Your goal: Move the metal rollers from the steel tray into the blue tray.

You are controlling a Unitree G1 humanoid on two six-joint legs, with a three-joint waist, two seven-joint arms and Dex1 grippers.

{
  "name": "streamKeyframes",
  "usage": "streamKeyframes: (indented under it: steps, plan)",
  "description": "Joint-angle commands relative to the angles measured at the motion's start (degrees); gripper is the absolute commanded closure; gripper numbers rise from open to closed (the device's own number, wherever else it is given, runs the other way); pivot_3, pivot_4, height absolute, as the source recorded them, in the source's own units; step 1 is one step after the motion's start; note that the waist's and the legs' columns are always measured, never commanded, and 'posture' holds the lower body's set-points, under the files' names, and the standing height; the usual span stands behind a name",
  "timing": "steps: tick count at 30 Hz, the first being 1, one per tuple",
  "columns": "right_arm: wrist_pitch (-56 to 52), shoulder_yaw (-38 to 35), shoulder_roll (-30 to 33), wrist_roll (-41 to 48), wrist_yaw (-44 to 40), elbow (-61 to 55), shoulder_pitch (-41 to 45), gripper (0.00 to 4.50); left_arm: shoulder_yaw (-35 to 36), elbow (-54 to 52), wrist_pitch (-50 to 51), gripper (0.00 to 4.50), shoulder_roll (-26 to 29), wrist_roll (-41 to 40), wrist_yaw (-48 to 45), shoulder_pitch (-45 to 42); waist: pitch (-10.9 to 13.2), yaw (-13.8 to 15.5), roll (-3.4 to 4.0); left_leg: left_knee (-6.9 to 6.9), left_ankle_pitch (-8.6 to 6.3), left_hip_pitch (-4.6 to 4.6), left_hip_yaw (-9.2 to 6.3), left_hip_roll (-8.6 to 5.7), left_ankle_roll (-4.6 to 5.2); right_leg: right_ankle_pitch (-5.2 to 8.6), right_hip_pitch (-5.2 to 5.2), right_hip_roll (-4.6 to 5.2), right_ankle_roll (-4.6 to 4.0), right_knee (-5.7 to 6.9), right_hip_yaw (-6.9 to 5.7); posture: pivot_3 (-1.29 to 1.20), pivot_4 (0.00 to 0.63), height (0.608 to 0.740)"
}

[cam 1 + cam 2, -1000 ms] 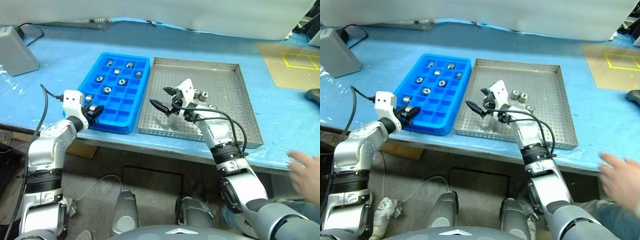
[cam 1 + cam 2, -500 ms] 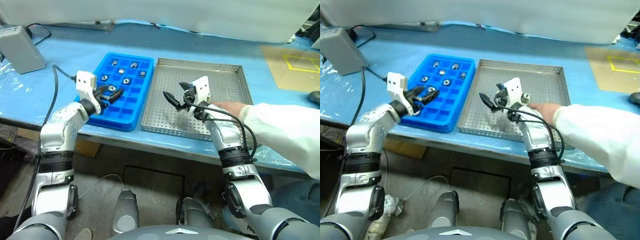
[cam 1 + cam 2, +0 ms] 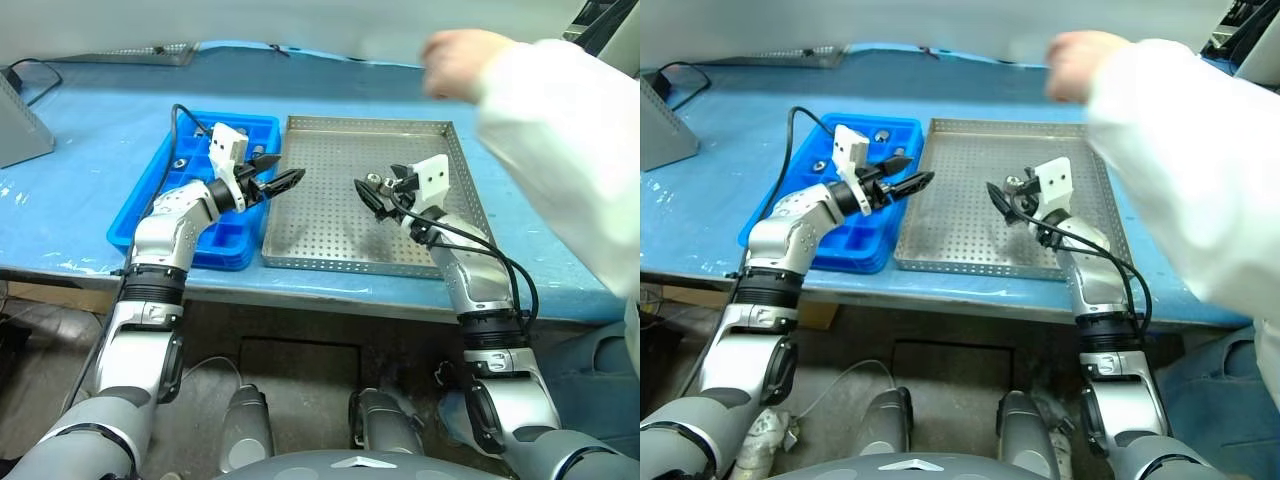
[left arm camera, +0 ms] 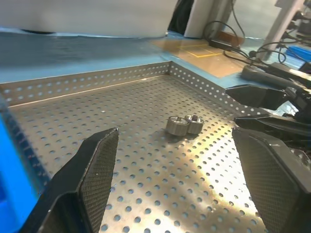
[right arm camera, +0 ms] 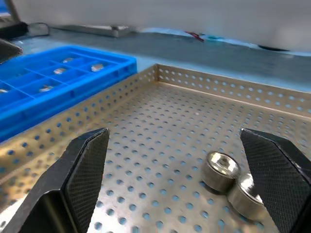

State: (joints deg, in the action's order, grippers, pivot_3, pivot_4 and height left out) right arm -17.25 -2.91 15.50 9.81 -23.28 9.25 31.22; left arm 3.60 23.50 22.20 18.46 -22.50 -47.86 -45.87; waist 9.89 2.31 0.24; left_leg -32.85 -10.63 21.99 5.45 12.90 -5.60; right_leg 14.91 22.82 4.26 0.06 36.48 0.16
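Observation:
The steel tray (image 3: 330, 215) lies on the blue table with the blue tray (image 3: 235, 235) against its left side. Two metal rollers (image 4: 177, 125) sit touching on the steel tray's perforated floor, seen close up as rollers (image 5: 221, 170) in the right wrist view. More rollers (image 5: 97, 67) rest in the blue tray's compartments. My left gripper (image 3: 283, 178) points right over the steel tray's left rim, open and empty. My right gripper (image 3: 378, 183) hovers open over the steel tray, pointing left, with the two rollers close in front of it.
A person's white sleeve (image 3: 560, 120) and hand (image 3: 460, 60) reach over the table's far right, above the steel tray's back corner. A grey box (image 3: 15, 125) stands at the far left. Another perforated tray (image 3: 130, 52) lies at the back.
My left gripper swung right from over the blue tray to the steel tray's left rim and opened wider. The right gripper shifted right. The person's hand lifted off the steel tray and moved back.

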Motion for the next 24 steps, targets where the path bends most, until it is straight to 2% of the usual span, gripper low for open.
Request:
streamKeyframes:
  steps: [1, 24]
  plan:
    - [-2.4, -1.2, 1.6, -2.5, 4.1, 1.8, 1.0, 0.00, -0.8, 1.9, -3.4, 0.56, -1.0, 1.0, -1.2, -2.5, 0.0, -0.1, 0.00, 0.00, 0.00, -0.02, 0.00, 0.00, 0.00, 0.00, -0.04, 0.00, 0.00, 0.00, 0.00, -0.19, 0.150, 0.740]
    - [-2.5, 0.2, 1.4, -2.3, 3.5, 3.2, 1.5, 0.00, -1.3, -3.4, -2.1, 0.56, -1.4, 1.5, -0.8, 1.4, 0.0, 0.0, 0.00, 0.00, 0.00, -0.02, 0.03, 0.01, 0.02, 0.00, -0.04, 0.00, -0.01, 0.02, 0.08, -0.15, 0.150, 0.740]
